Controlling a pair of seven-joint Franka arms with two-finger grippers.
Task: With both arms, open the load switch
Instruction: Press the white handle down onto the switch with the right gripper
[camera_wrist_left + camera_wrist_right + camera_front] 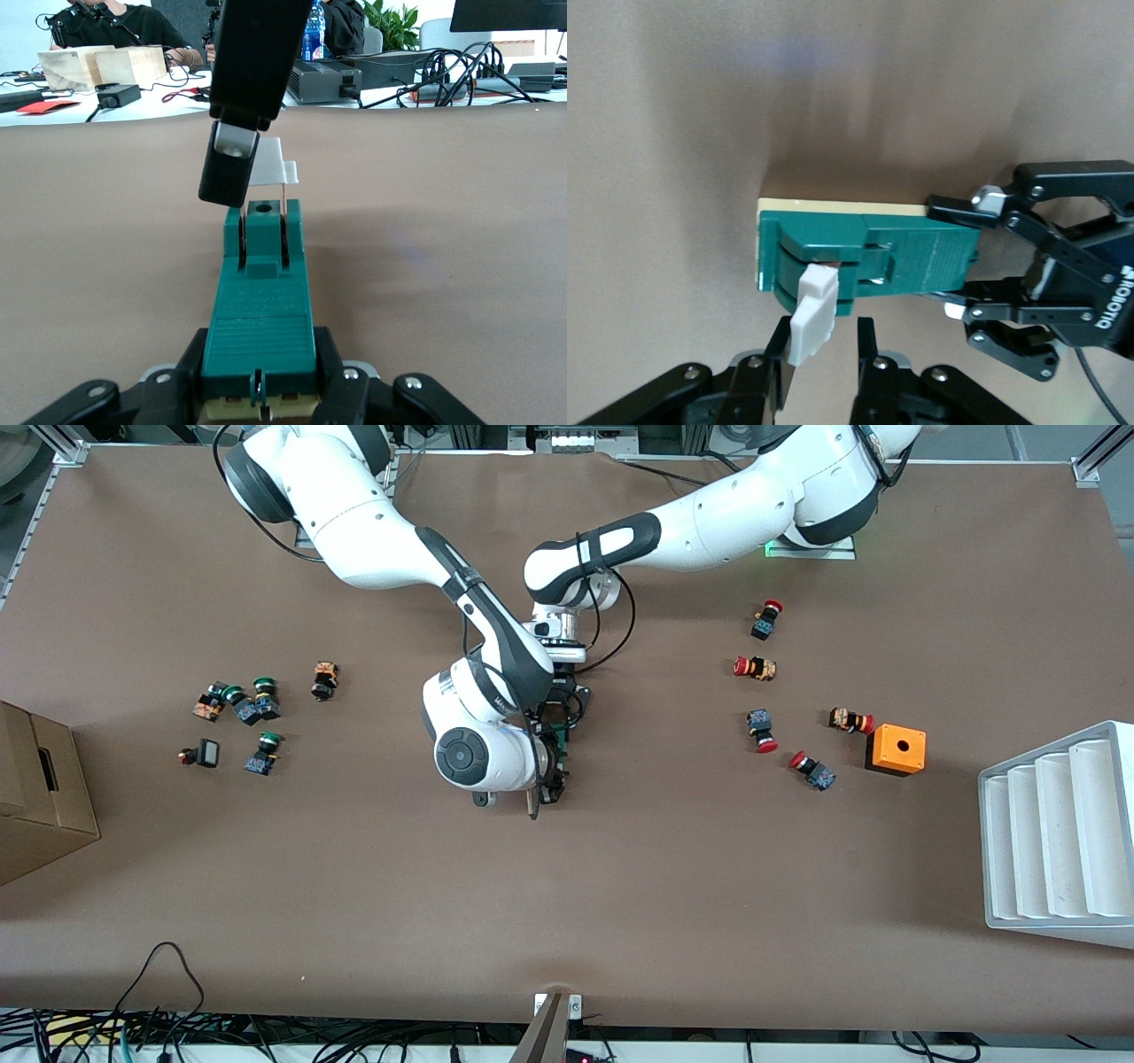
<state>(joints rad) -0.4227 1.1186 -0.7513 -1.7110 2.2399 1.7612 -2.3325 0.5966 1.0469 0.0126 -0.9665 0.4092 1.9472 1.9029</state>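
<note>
At mid-tabletop the right gripper (551,784) is part open around the white lever (811,314) of the switch (261,301), whose opposite end is clamped by the left gripper (966,266), along its long axis.

The load switch (260,310) looks like matt dark-green moulded plastic with a ribbed top; its lever (811,316) is smooth white plastic. The tabletop (620,886) is matt brown, cloth-like.

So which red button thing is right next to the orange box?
The red-capped button lying beside the orange box, toward the robots' bases; the other red ones lie clearly apart.
</note>
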